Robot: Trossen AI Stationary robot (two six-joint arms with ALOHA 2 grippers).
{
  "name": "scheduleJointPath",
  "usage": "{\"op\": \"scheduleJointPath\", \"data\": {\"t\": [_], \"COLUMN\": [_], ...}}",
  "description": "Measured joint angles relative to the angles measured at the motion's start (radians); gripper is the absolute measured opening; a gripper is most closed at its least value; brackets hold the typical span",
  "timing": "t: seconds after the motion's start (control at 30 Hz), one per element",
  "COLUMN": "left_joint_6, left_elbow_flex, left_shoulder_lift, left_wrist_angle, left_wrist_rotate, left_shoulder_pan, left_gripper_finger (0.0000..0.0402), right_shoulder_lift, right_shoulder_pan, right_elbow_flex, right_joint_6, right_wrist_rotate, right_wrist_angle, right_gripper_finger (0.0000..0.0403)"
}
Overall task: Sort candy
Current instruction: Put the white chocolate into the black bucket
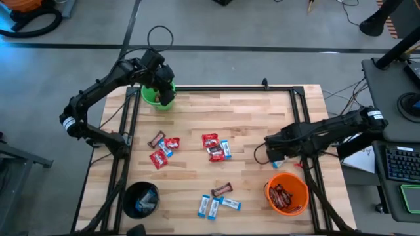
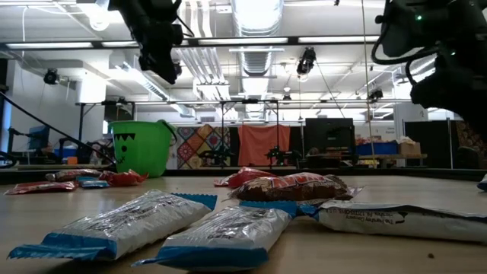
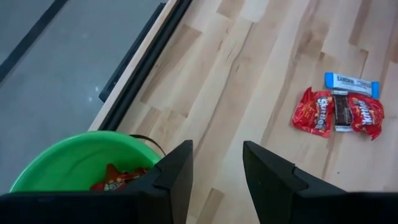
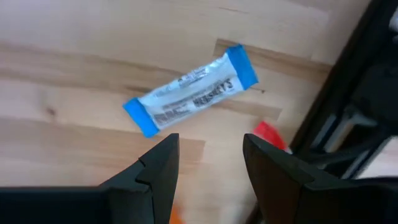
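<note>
Candy still scattered over the table; both grippers hang empty above it.

Nearest us in the low view lie blue-and-white packets (image 2: 122, 224) with a dark brown bar (image 2: 293, 186) just behind them, and red packets (image 1: 158, 158) sit farther back in loose clusters at the table's middle. We see the right gripper (image 4: 208, 165) at the right side of the table, just beyond the orange bucket (image 1: 289, 194), its fingers spread and holding nothing, with one blue-and-white packet (image 4: 189, 98) on the wood below it. Farthest off, the left gripper (image 3: 216, 171) hangs over the green bucket (image 1: 157, 96) at the far left corner, fingers parted and empty; a red packet (image 3: 115, 180) lies inside that bucket. The black bucket (image 1: 141, 199) stands at the near left corner.
</note>
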Motion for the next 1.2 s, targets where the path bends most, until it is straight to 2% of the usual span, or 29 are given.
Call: {"op": "scheduleJointPath", "data": {"t": [0.2,0.37,0.47,0.57,0.7,1.0,1.2], "left_joint_6": [-0.005,0.01,0.014,-0.015,-0.063,0.016,0.049], "left_elbow_flex": [0.0,0.0,0.0,0.0,0.0,0.0,0.0], "left_shoulder_lift": [0.001,0.001,0.001,0.0,0.0,0.0,0.0], "left_wrist_angle": [0.0,0.001,0.018,0.063,0.117,0.149,0.148], "left_wrist_rotate": [0.0,0.0,0.0,0.0,-0.001,-0.001,-0.001], "left_shoulder_pan": [0.006,0.006,0.009,0.024,0.055,0.188,0.269], "left_gripper_finger": [0.0123,0.0123,0.0123,0.0123,0.0123,0.0123,0.0123], "right_shoulder_lift": [-0.001,-0.001,-0.001,-0.001,-0.001,-0.001,-0.001], "right_shoulder_pan": [-0.028,-0.027,-0.027,-0.027,-0.027,-0.014,-0.004], "right_elbow_flex": [0.0,0.0,0.0,-0.006,-0.025,-0.06,-0.07], "right_joint_6": [0.276,0.558,0.601,0.653,0.732,0.955,0.986], "right_wrist_rotate": [-0.022,0.078,0.142,0.162,0.162,0.14,0.092], "right_wrist_angle": [0.051,0.113,0.111,0.102,0.102,0.108,0.112], "right_gripper_finger": [0.0171,0.0171,0.0171,0.0171,0.0171,0.0171,0.0171]}}
